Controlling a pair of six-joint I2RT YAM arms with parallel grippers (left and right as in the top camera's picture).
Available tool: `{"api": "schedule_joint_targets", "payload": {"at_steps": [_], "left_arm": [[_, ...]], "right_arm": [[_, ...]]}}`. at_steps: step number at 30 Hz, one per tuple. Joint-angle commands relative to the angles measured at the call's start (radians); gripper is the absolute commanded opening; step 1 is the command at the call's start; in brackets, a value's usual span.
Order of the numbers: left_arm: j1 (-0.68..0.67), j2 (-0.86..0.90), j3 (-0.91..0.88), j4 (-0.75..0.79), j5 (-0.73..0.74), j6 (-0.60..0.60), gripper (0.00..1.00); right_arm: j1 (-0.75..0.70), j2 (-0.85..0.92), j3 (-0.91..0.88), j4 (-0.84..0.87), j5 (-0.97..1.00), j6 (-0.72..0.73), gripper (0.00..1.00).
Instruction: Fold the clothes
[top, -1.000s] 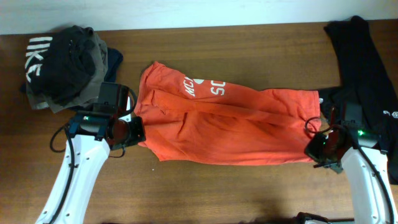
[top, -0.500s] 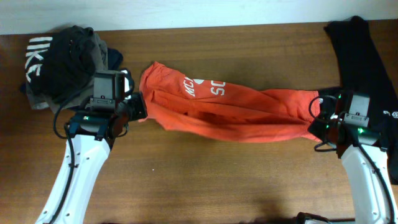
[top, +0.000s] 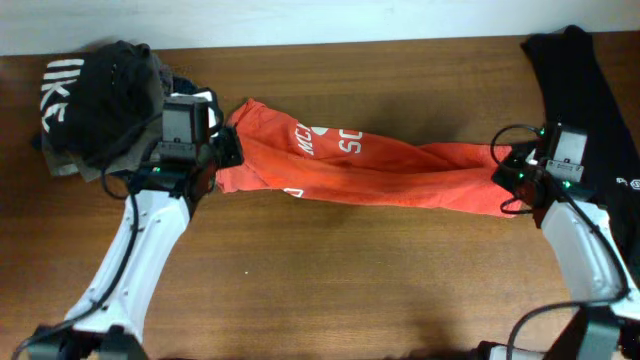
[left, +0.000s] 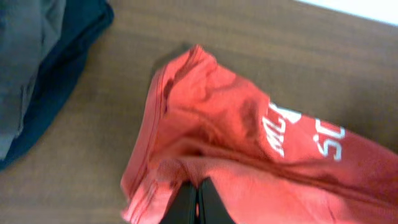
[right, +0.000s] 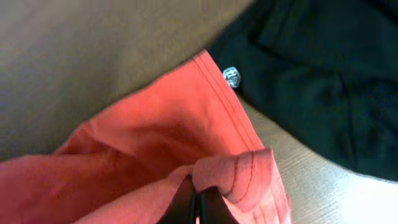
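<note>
The red-orange T-shirt (top: 370, 170) lies stretched in a narrow band across the back middle of the table, white lettering (top: 335, 143) showing near its left end. My left gripper (top: 222, 152) is shut on the shirt's left edge; in the left wrist view the fingers (left: 198, 200) pinch a fold of the shirt (left: 249, 137). My right gripper (top: 503, 172) is shut on the right end; in the right wrist view the fingers (right: 198, 200) pinch a rolled hem of the shirt (right: 155, 137).
A heap of dark clothes (top: 105, 100) with white lettering lies at the back left, close to my left arm. A black garment (top: 590, 110) lies along the right edge, also in the right wrist view (right: 317, 74). Bare wooden table (top: 350, 280) lies in front.
Both grippers have moved toward the back of the table, carrying the shirt's front edge over itself. The shirt has gone from a wide spread to a narrow folded band.
</note>
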Motion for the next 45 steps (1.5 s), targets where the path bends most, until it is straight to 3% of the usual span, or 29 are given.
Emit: {"api": "schedule_joint_targets", "payload": {"at_steps": [1,11,21,22,23,26,28,31,34,37,38,39,45], "left_arm": [[0.005,0.049,0.013,0.068,-0.011,0.019,0.01],[0.005,0.207,0.013,0.195,-0.011,0.018,0.01],[0.005,0.345,0.013,0.383,-0.011,0.018,0.03],[0.005,0.353,0.013,0.392,-0.011,0.018,0.13],[0.005,0.364,0.013,0.403,-0.010,0.018,0.29],[0.005,0.385,0.013,0.415,-0.011,0.018,0.57],[0.005,0.386,0.013,0.415,-0.011,0.024,0.74],[0.005,0.385,0.014,0.415,-0.011,0.063,0.92],[0.008,0.383,0.028,0.386,-0.010,0.096,0.98],[0.020,0.375,0.085,0.261,-0.010,0.121,0.99],[0.033,0.376,0.142,0.150,0.005,0.138,0.99],[0.040,0.376,0.171,0.094,0.021,0.157,0.99],[0.107,0.376,0.391,-0.290,0.061,0.215,0.99]], "right_arm": [[-0.002,0.035,0.023,0.081,-0.026,-0.011,0.04],[-0.002,0.107,0.023,0.264,-0.032,-0.011,0.04],[-0.002,0.308,0.023,0.344,-0.036,-0.011,0.04],[-0.002,0.323,0.023,0.349,-0.039,-0.011,0.09],[-0.002,0.332,0.023,0.351,-0.043,-0.011,0.20],[-0.002,0.331,0.024,0.350,-0.043,-0.012,0.68],[-0.003,0.326,0.035,0.332,-0.044,-0.012,0.79],[-0.003,0.320,0.091,0.226,-0.044,-0.020,0.80],[-0.003,0.317,0.184,0.069,-0.067,-0.086,0.81],[-0.003,0.317,0.288,-0.108,-0.073,-0.164,0.89],[-0.009,0.317,0.320,-0.168,-0.085,-0.207,0.98],[-0.016,0.317,0.327,-0.189,-0.094,-0.229,1.00],[-0.061,0.357,0.325,-0.277,-0.118,-0.282,0.99]]}}
